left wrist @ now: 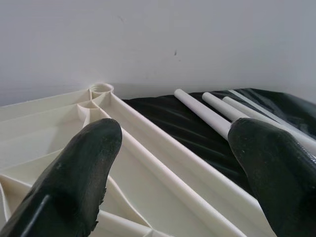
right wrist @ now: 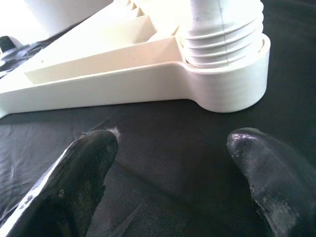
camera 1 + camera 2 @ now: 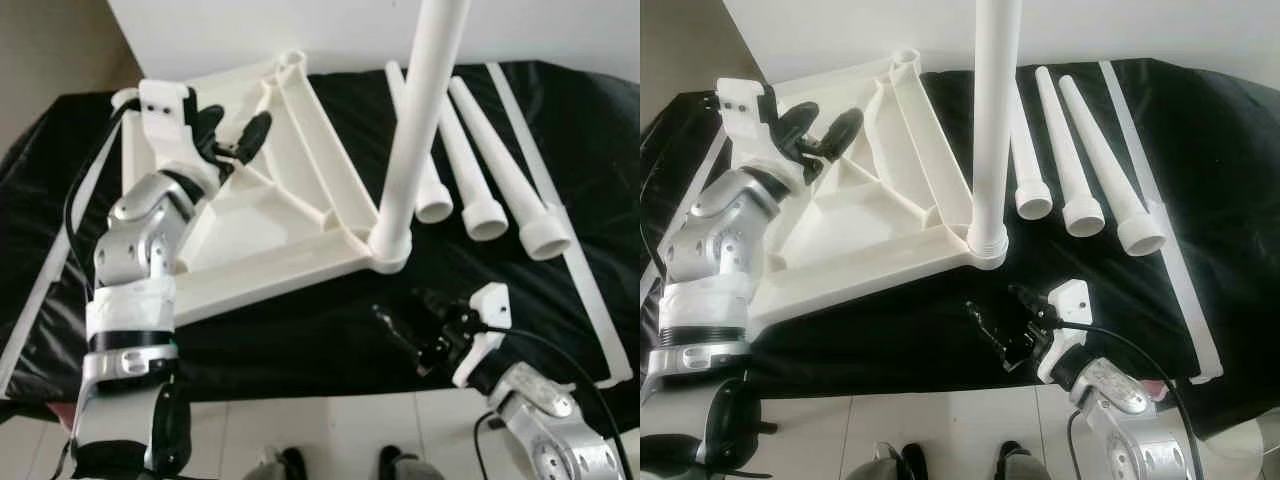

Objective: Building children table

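Left gripper (image 1: pixel 170 173) fingers (image 1: pixel 74 182) spread apart over the ribbed underside of the white tabletop (image 1: pixel 148 163); corner socket (image 1: pixel 101 89) beyond, three loose legs (image 1: pixel 207 116) on black cloth (image 1: pixel 163 118), white wall (image 1: pixel 158 39) behind.

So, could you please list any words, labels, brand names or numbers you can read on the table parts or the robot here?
There is no readable text.
Upturned white tabletop: plain ribbed plastic, no lettering visible.
Upright leg in its corner socket and three loose legs on the black cloth: unmarked.
Left pincer, right pincer, both open: no labels can be made out.
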You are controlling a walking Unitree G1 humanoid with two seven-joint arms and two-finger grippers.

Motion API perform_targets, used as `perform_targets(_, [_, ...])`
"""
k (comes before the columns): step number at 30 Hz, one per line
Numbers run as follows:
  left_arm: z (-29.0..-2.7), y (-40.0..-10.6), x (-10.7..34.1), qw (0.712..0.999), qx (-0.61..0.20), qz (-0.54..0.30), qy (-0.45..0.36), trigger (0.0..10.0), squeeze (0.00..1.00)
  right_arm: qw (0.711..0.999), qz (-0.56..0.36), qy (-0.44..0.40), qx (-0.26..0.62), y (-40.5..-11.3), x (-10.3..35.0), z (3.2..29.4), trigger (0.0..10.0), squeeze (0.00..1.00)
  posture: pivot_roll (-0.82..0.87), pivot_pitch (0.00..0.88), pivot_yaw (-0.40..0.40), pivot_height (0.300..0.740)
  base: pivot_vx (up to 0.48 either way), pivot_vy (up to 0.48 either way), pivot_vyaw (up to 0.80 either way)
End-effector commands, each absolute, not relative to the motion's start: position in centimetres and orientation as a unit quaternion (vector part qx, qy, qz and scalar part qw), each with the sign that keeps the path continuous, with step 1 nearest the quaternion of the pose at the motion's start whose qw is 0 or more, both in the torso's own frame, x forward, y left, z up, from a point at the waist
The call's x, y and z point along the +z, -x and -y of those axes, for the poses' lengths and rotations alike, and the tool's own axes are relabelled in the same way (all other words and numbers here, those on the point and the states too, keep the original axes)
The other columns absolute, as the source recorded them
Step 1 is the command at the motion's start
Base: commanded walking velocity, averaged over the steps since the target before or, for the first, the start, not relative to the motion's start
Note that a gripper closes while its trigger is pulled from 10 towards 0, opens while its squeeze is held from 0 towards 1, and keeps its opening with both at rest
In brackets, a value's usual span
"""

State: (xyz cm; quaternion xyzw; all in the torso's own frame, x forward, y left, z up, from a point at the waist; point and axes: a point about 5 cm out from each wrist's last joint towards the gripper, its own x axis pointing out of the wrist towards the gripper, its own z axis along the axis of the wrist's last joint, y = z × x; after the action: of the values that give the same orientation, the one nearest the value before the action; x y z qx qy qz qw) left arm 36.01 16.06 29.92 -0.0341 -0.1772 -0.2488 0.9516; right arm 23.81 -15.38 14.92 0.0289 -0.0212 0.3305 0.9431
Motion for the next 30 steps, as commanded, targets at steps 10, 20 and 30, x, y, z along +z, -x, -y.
perform_targets(10, [-16.0,-35.7,29.4,0.946,-0.272,0.176,0.023,10.0,0.0,0.946,0.014,-0.041,0.321,-23.8,14.5,15.5,10.0,0.0,-0.17,0.169,0.089,0.74,0.0,0.0,0.0])
perform_targets(20, [-15.9,-35.6,29.1,0.946,-0.272,0.174,0.018,10.0,0.0,0.948,0.018,-0.044,0.315,-24.0,14.7,15.5,10.0,0.0,-0.17,0.169,0.095,0.74,0.0,0.0,0.0])
perform_targets(30, [-16.3,-36.5,27.7,0.959,-0.244,0.134,-0.041,10.0,0.0,0.952,0.025,-0.053,0.3,-24.2,14.7,15.5,10.0,0.0,-0.15,0.17,0.102,0.74,0.0,0.0,0.0])
